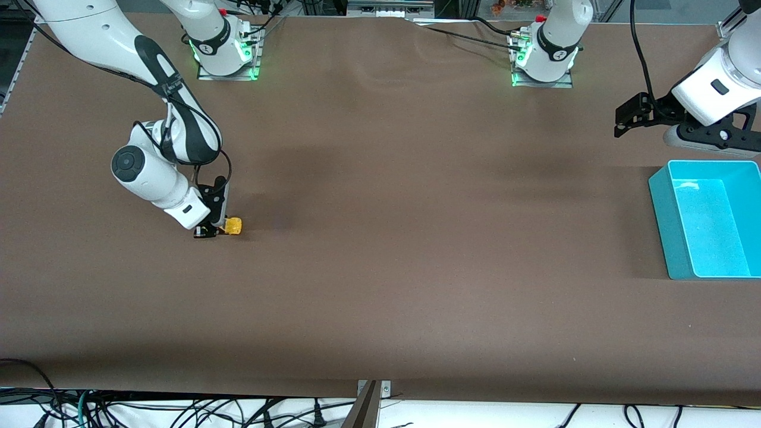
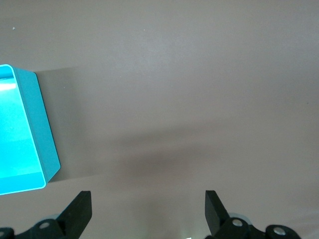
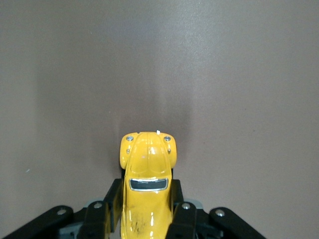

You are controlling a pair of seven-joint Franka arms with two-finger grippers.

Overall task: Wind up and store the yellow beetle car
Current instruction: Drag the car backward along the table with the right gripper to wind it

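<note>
The yellow beetle car (image 1: 232, 226) sits on the brown table near the right arm's end. My right gripper (image 1: 213, 230) is down at the table and shut on the car's sides. In the right wrist view the car (image 3: 147, 179) lies between the two black fingers (image 3: 105, 206), its nose pointing away from the wrist. My left gripper (image 1: 623, 120) is open and empty, up over the table at the left arm's end, beside the teal bin (image 1: 707, 219). In the left wrist view its fingers (image 2: 79, 211) stand wide apart over bare table.
The teal bin holds nothing that I can see; it also shows in the left wrist view (image 2: 30, 139). The two arm bases (image 1: 226, 47) stand at the table's edge farthest from the front camera. Cables hang below the table's near edge.
</note>
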